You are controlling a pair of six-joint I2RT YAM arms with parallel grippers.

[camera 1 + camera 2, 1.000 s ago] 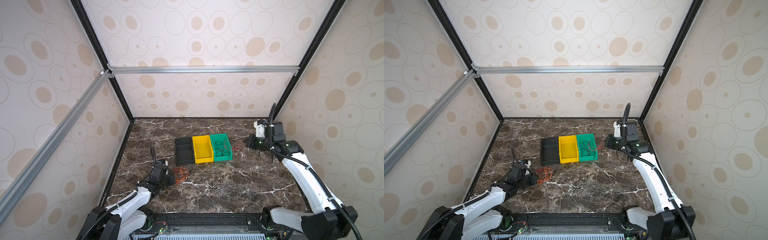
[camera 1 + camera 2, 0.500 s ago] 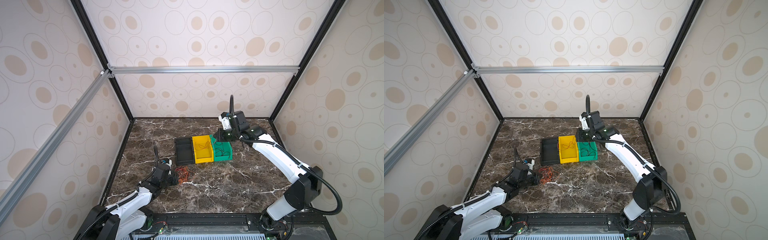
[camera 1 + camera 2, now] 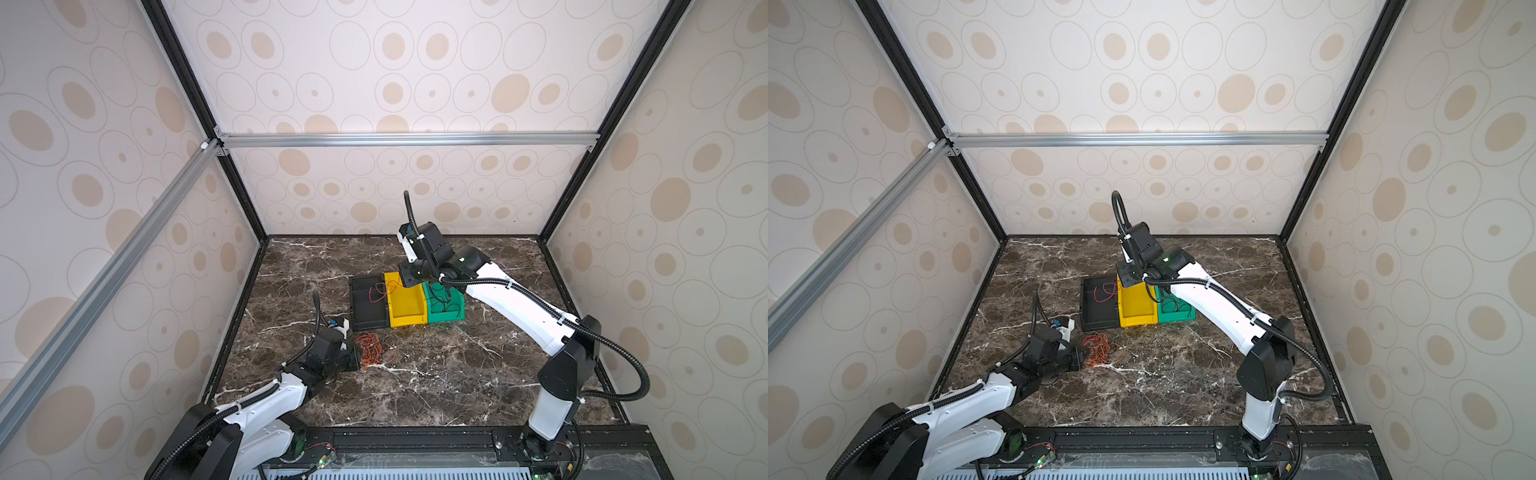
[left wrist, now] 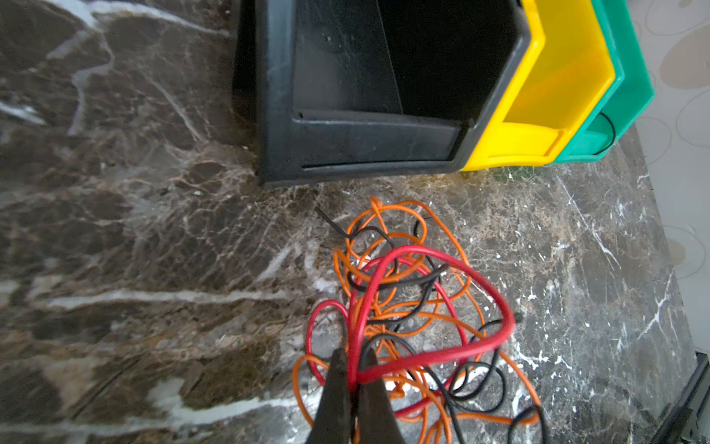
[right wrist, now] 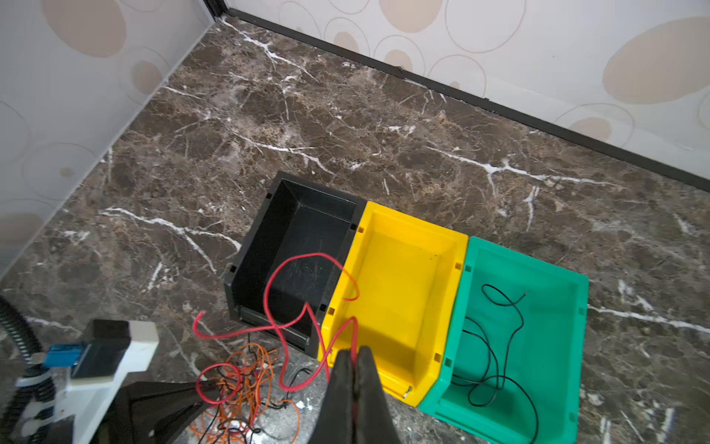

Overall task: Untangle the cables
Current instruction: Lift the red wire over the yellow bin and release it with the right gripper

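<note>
- Three bins stand side by side, touching, at mid-frame in both top views: a black bin (image 3: 369,321) on the left, a yellow bin (image 3: 407,311) in the middle, a green bin (image 3: 448,318) on the right.
- The cables' tangle (image 3: 371,351), mostly orange with red and black strands, lies on the marble table (image 3: 457,374) just below the black bin, left of centre and lower in the frame.
- The left gripper (image 4: 351,378) sits at the tangle's left edge, its jaws pressed together on a red loop (image 4: 422,250) that arches up out of the heap.
- The right gripper (image 5: 353,357) hangs over the yellow bin's upper part, jaws pinched on a separate red cable (image 5: 315,254), which dangles in curls across the black bin.
- One thin black cable (image 5: 499,369) lies loose inside the green bin, well apart from the heap.
</note>
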